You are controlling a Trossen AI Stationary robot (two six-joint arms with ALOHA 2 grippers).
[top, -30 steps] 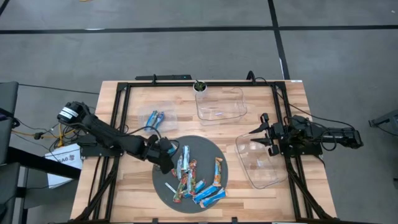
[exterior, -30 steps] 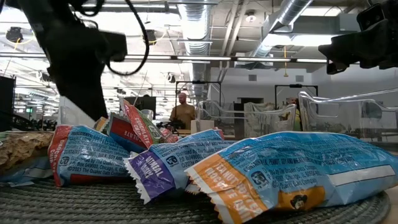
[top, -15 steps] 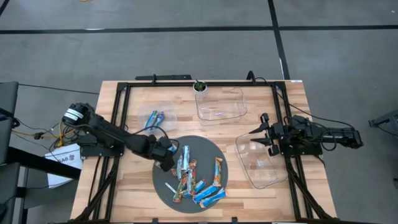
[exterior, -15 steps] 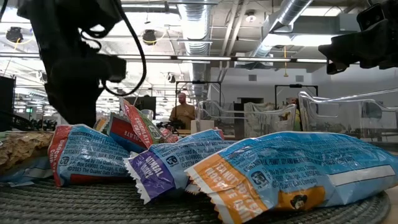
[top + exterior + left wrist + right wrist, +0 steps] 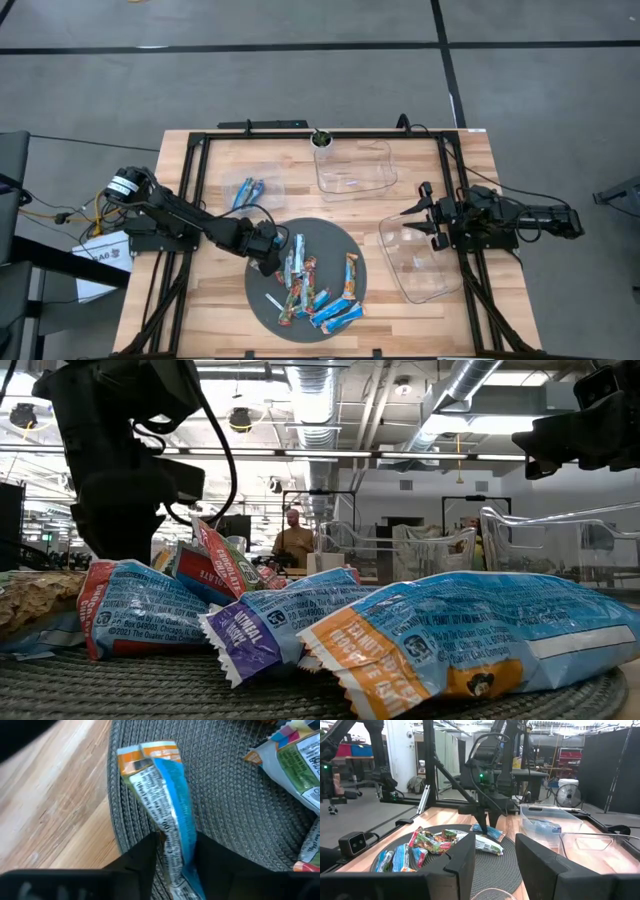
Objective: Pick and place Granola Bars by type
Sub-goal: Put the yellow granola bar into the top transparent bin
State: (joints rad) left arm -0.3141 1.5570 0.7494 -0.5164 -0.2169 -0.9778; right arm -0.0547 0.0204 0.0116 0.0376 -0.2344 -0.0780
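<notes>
Several granola bars (image 5: 318,285) in blue and multicoloured wrappers lie on a round dark woven mat (image 5: 355,240); the low view shows them close up (image 5: 450,630). My left gripper (image 5: 268,252) is at the mat's left edge, pointing down, shut on a blue bar with an orange end (image 5: 165,795). From across the table it shows in the right wrist view (image 5: 487,820). My right gripper (image 5: 420,215) waits open over the right clear container (image 5: 420,262), touching nothing. My left gripper pinches the blue granola bar between its two fingers at the end nearer the wrist (image 5: 177,847), coming from above and pointing down. The bar runs out along the fingers' line. Its orange end (image 5: 150,755) lies on the mat, and the wrapper stands partly on edge.
A small clear container (image 5: 252,190) left of centre holds blue bars. A larger clear container (image 5: 355,168) stands at the far edge beside a small plant pot (image 5: 321,138). A thin white stick (image 5: 275,300) lies on the mat. Black frame rails run along both table sides.
My left arm has come down over the mat's left edge, bringing the gripper lower at the blue bar. The right arm has kept still.
</notes>
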